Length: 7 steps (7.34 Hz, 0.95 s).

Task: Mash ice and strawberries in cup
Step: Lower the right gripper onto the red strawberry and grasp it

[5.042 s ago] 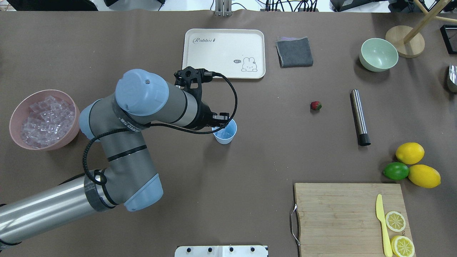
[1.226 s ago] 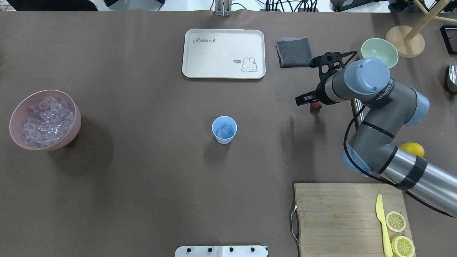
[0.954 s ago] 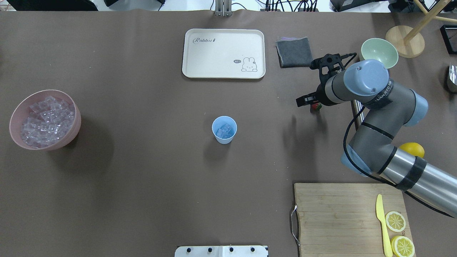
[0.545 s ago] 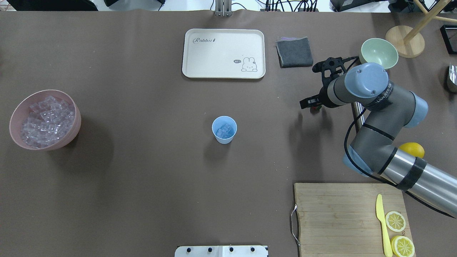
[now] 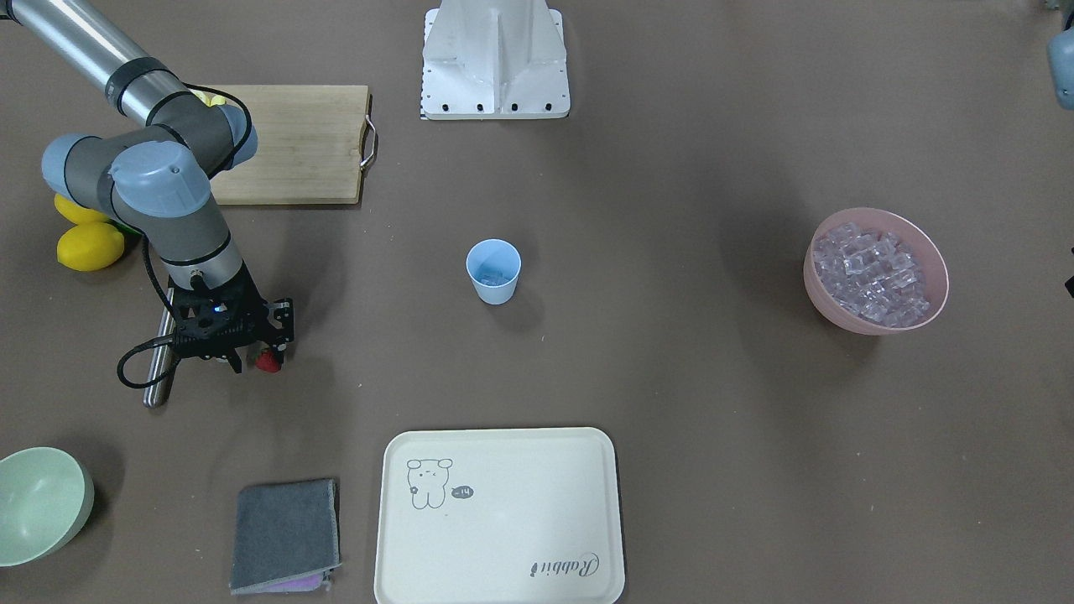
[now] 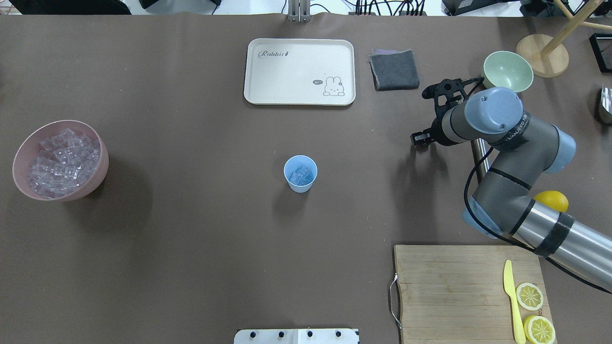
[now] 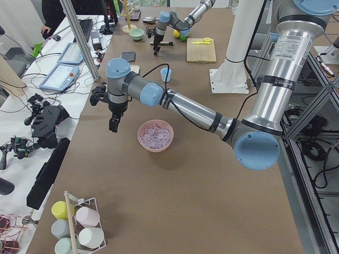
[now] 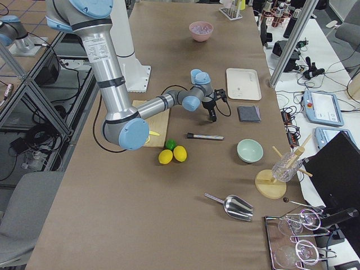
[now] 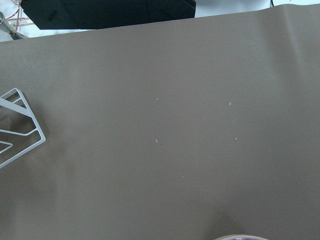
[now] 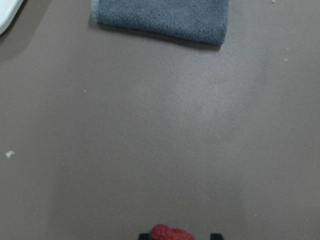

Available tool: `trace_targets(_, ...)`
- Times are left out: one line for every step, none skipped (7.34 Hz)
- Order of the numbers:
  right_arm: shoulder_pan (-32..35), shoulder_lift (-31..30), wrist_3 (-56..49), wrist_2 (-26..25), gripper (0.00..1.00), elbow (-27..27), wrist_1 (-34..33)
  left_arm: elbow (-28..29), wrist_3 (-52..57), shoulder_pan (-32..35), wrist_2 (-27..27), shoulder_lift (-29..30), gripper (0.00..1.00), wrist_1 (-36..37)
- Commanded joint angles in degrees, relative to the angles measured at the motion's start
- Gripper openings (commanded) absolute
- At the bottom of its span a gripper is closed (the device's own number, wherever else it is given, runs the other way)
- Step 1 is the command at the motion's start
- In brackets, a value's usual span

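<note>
Low on the left of the front-facing view, right gripper (image 5: 253,359): points down at the table (image 5: 671,377), with the strawberry (image 5: 268,362) showing red right at its tip; a steel rod (image 5: 159,361) lies just beside it, toward the frame's left edge.
Front-facing view, centre: the cup (image 5: 493,270) stands upright with ice (image 5: 491,273) in its bottom, well apart from the right gripper.
Front-facing view, right: a pink bowl (image 5: 810,281) is heaped with more of the clear cubes.
Overhead view, right of centre: the right gripper covers the strawberry, which is hidden. The cup sits mid-frame with the ice inside, and the pink bowl is at the left edge.
Left-side view, left of centre: the left gripper (image 7: 113,125) hangs over bare table just left of the pink bowl. Whether it is spread or closed cannot be told.
Right-side view, centre: the near arm's gripper points down between the tray (image 8: 243,83) and the steel rod.
Left wrist view: brown table fills the frame, with a wire rack (image 9: 20,130) corner at the left edge and a pink rim at the bottom edge.
Right wrist view, bottom edge: the strawberry lies between two dark fingertips (image 10: 216,236). The claw is spread, one tip on each side, with a gap before the right-hand tip. A grey cloth (image 10: 160,17) lies at the top.
</note>
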State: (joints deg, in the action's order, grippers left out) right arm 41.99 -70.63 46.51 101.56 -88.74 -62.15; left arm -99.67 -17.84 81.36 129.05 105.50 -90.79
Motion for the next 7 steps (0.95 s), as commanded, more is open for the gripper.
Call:
trace_targets(-0.2, 0.7, 0.5, -0.4, 0.0, -0.3, 0.6, 0.1, 0.1, 0.0, 0.0, 0.1, 0.97, 0.0)
trace_targets(0.7, 1.6, 0.6, 0.0, 0.0, -0.9, 0.6, 0.3, 0.1, 0.0, 0.0, 0.1, 0.97, 0.0)
trace_targets(2.7, 4.1, 0.5, 2.2, 0.0, -1.9, 0.2, 0.4, 0.1, 0.0, 0.1, 0.1, 0.97, 0.0)
trace_targets(3.8, 8.2, 0.8, 6.0, 0.0, -2.0, 0.2, 0.4, 0.1, 0.0, 0.1, 0.0, 0.97, 0.0)
trace_targets(3.1, 12.6, 4.0, 6.5, 0.0, -2.0, -0.1, 0.4, 0.1, 0.0, 0.1, 0.0, 0.97, 0.1)
trace_targets(0.1, 16.0, 8.1, 6.2, 0.0, -1.9, -0.2, 0.4, 0.1, 0.0, 0.1, -0.1, 0.97, 0.1)
trace_targets(-1.8, 18.9, 9.8, 5.7, 0.0, -2.2, -2.2, 0.5, 0.0, 0.0, 0.1, -0.1, 0.97, 0.2)
